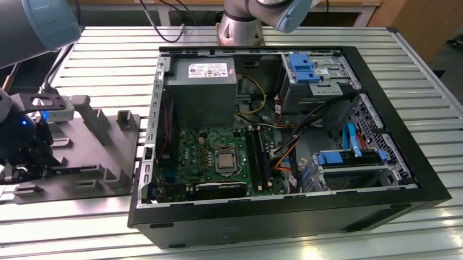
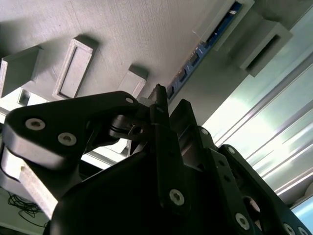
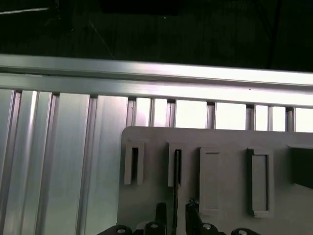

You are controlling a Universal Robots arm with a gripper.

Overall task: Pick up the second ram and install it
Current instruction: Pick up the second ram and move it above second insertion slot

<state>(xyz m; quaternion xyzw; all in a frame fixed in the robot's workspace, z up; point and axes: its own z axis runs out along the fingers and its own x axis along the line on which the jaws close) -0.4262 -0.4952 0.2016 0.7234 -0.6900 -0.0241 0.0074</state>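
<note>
The gripper is hovering with its fingers apart, straddling the second ram standing edgewise in the grey fixture.

Nothing legible in this one, sorry

The only real print I can spot is the white sticker on top of the grey power-supply box in the exterior view. It has rows of tiny text and a few dark blocks, all way too small to make out. Same deal with the metal processor lid in the middle of the green motherboard: whatever is stamped on it is too small to tell.
</note>
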